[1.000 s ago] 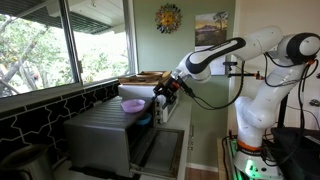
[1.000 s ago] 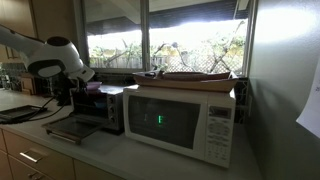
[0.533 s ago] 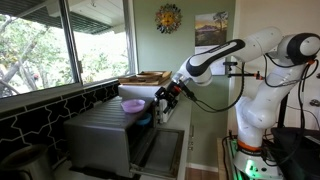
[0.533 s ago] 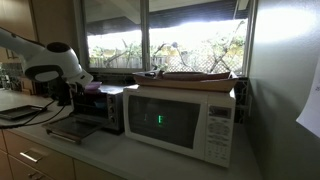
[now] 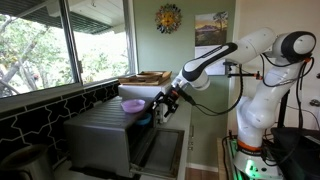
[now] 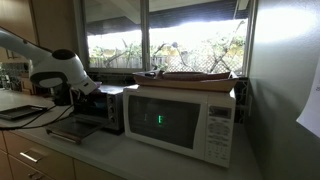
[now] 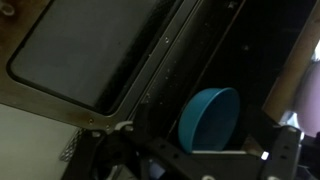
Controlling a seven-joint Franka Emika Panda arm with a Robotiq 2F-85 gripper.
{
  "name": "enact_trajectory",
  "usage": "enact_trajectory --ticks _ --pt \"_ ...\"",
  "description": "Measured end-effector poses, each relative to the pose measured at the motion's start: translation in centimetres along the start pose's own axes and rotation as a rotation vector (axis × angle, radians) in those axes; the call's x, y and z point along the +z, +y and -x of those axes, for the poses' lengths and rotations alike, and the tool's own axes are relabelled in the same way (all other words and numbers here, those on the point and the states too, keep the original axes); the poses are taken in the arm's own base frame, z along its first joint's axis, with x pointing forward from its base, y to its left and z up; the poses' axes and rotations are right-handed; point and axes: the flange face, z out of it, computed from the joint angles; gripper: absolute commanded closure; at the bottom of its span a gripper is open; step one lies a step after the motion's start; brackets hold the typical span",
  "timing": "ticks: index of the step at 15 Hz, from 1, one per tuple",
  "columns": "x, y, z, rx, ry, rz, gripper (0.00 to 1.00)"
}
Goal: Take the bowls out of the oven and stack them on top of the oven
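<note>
The light purple bowl [image 5: 132,105] sits on top of the grey oven [image 5: 100,135], near its front edge. The oven's door [image 5: 160,150] hangs open. My gripper [image 5: 160,108] is in front of the oven's opening, just below the top edge. In the wrist view the light blue bowl [image 7: 210,118] sits inside the dark oven cavity, just ahead of my gripper [image 7: 190,152]. The jaws stand wide apart and hold nothing. In an exterior view the oven [image 6: 102,108] and its lowered door [image 6: 68,128] show with my arm in front.
A white microwave [image 6: 185,120] stands beside the oven with a wooden tray [image 6: 195,76] on top. A window runs behind the counter. The door's glass panel [image 7: 90,50] fills the upper left of the wrist view.
My gripper has moved down from the level of the oven's top to the front of the opening. The purple bowl has stayed on top.
</note>
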Motion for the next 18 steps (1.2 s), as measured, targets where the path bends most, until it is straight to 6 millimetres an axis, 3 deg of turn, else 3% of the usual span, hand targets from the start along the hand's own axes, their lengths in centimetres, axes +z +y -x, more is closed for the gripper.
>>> enact_trajectory --ticks 7,18 --pt "2.0 2.3 -0.6 0.187 0.084 -0.060 0.00" --pt "3.6 2.4 0.4 0.233 0.129 -0.150 0.00"
